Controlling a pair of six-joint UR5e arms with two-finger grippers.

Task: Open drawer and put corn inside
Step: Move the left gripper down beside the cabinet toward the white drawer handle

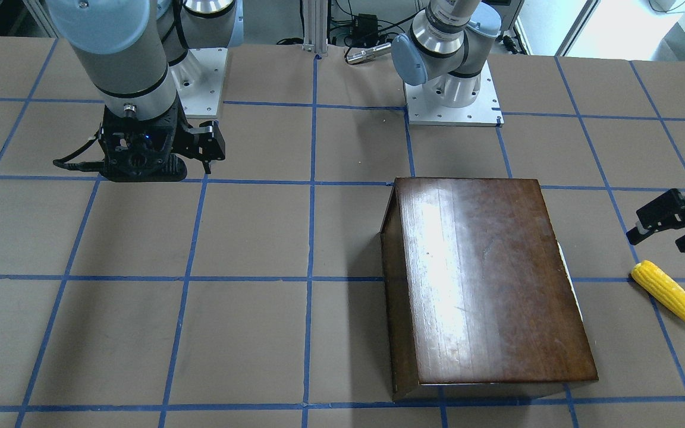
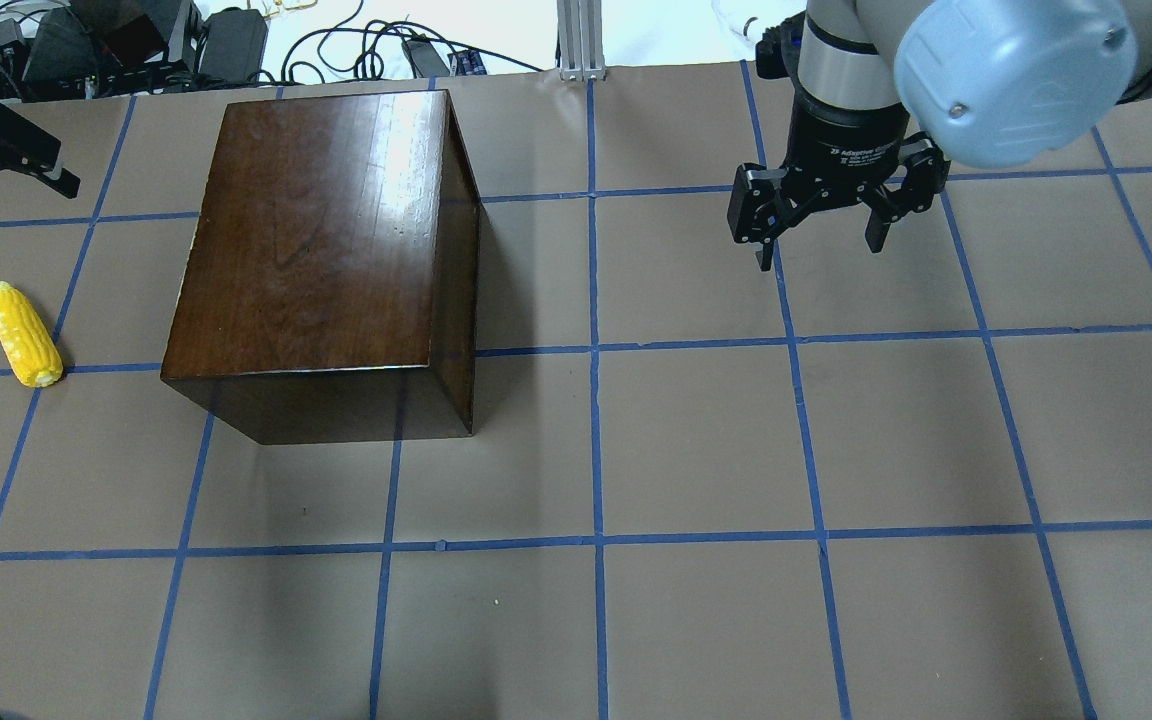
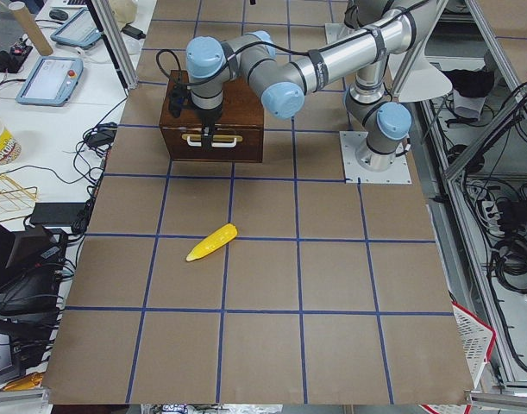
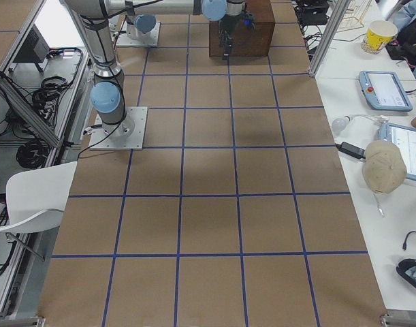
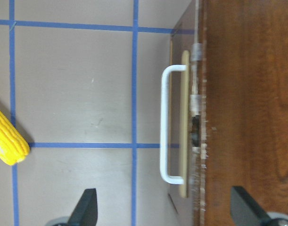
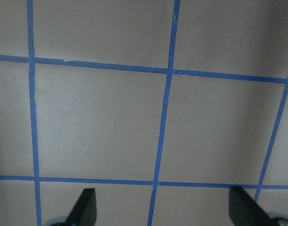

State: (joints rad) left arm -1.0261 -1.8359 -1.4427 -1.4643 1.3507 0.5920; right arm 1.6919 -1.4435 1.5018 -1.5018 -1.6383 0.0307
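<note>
Hovering just off the handle side of the dark-brown wooden box (image 2: 326, 230), the left end effector (image 1: 654, 244) has its fingers spread wide and holds nothing. Below it the drawer (image 3: 241, 145) sits shut, its white handle (image 5: 163, 122) untouched. The corn (image 2: 26, 335) lies on the counter (image 2: 696, 440) near that side, apart from the box. The right end effector (image 2: 820, 250) hangs wide open and empty, well apart from the box.

Corn (image 5: 7, 141) clipped at wrist view's edge, left gripper (image 1: 656, 242) partly off-frame, drawer (image 3: 241, 145) seam maybe indistinct
</note>
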